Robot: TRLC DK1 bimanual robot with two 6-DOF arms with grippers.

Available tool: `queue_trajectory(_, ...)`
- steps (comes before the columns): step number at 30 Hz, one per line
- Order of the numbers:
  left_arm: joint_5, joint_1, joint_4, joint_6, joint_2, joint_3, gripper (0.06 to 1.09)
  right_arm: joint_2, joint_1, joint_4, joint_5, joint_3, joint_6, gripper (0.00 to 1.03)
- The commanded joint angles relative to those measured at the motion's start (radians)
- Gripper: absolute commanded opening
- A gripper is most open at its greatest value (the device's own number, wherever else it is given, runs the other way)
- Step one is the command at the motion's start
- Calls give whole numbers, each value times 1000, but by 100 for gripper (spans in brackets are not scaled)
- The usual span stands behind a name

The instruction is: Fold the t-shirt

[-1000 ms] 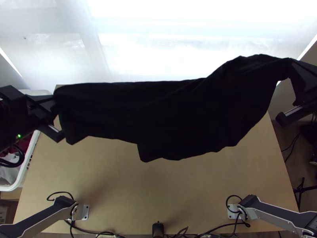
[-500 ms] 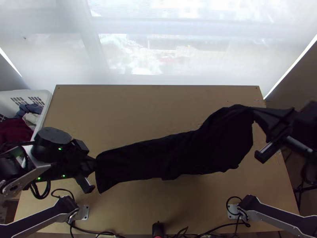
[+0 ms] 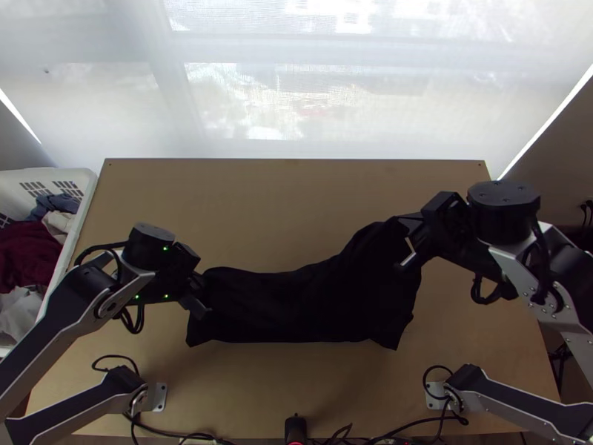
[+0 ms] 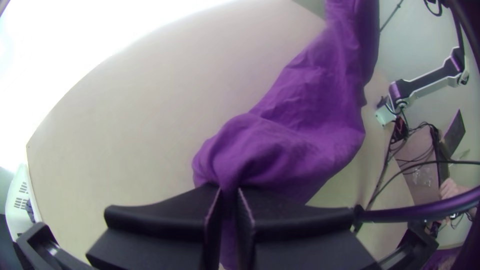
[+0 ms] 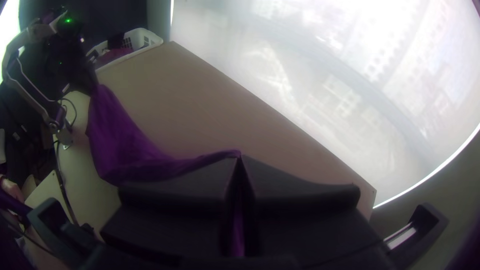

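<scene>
"So, why both jaws shut on the shirt [image 3: 304, 304]?"

"I hold it by opposite ends, strung over the table [image 3: 296, 211], likely so it lands spread, not bunched."

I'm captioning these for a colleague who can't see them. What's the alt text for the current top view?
A dark t-shirt hangs loosely between a robot's left gripper and right gripper, over a light wooden table. A white basket of clothes stands at left.
</scene>
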Motion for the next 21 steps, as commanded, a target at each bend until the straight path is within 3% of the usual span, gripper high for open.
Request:
queue_trajectory(1,10,178,245,66,102,-124,14,107,-139,217,-26,-105,-46,3)
queue_trajectory(9,45,355,496,72,245,-192,14,275,-220,432,-24,-99,-56,3)
queue_trajectory(14,44,411,636,5,377,-193,18,374,-245,489,-15,-90,-40,3)
queue_trajectory(16,44,414,654,-23,423,-192,40,397,-245,490,-15,-91,-37,3)
queue_trajectory(19,44,405,659,-34,452,-186,88,406,-231,490,-15,-101,-39,3)
queue_trajectory(21,45,389,636,-40,431,-179,91,407,-219,490,-15,-104,-42,3)
